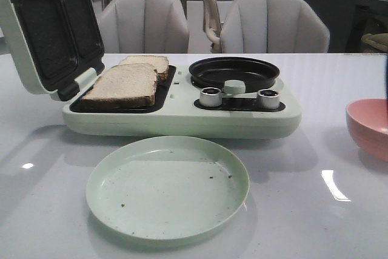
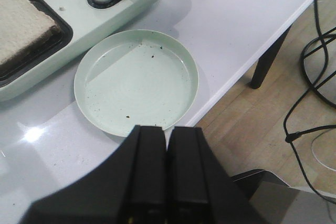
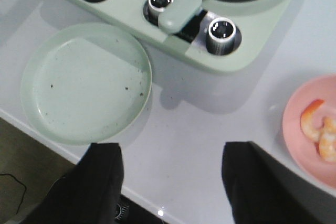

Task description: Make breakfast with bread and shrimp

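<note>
Two slices of bread [image 1: 127, 83] lie overlapping in the open sandwich tray of the pale green breakfast maker [image 1: 182, 116]; a corner of one slice shows in the left wrist view as bread [image 2: 21, 24]. The shrimp [image 3: 320, 129] rest in a pink bowl [image 3: 310, 135] at the table's right. An empty green plate [image 1: 167, 186] sits in front of the machine. My left gripper [image 2: 168, 132] is shut on nothing, above the table's front edge near the plate [image 2: 136, 80]. My right gripper [image 3: 170, 150] is open and empty, above bare table between the plate [image 3: 86, 82] and the bowl.
The machine's lid [image 1: 48, 28] stands open at the left. A black round pan [image 1: 233, 72] and two metal knobs [image 1: 210, 96] are on its right half. The pink bowl [image 1: 370, 127] is at the right edge. Two chairs stand behind the table; cables lie on the floor [image 2: 315, 77].
</note>
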`<state>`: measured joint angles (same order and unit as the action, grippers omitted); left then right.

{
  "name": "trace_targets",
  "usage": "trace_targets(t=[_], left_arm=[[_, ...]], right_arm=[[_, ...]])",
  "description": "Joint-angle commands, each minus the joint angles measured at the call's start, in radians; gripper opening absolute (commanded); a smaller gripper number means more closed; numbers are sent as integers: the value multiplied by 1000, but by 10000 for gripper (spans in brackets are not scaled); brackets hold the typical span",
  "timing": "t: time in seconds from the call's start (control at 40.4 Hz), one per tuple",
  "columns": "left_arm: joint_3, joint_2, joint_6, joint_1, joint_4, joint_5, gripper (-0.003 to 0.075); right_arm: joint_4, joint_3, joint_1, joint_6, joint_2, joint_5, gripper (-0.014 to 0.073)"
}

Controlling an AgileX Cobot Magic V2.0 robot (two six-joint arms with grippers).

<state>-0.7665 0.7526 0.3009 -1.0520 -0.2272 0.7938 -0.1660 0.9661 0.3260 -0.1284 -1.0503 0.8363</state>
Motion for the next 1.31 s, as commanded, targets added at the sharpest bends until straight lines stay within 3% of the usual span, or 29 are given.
trace_targets(t=[0.0,0.198,0.396,0.594,0.693,0.841,0.99,1.138,1.287], left_arm=[[-27,-6,2,1,-14,-67,99],[-27,-6,2,1,-14,-67,99],[-42,2,2,1,-14,-54,100],[-187,129,2,20,-50,219,100],[-248,209,-15,82,-55,280,111],[-297,306,-189,306,122,233,113],[-302,310,-321,618,306,131,113],[-302,312,-324,891,330,38,113],[-306,353,-356,1090,375,-59,113]], right_arm=[[16,-68,-6,19,112,-66,517],[17,-216,-6,22,273,-58,517],[18,-266,-6,22,359,-33,517],[18,-266,-6,22,360,-12,517],[18,-266,-6,22,360,-12,517],[18,-266,-6,22,360,-12,517],[18,-266,-6,22,360,-12,517],[18,-266,-6,22,360,-12,517],[18,-266,-6,22,360,-12,517]])
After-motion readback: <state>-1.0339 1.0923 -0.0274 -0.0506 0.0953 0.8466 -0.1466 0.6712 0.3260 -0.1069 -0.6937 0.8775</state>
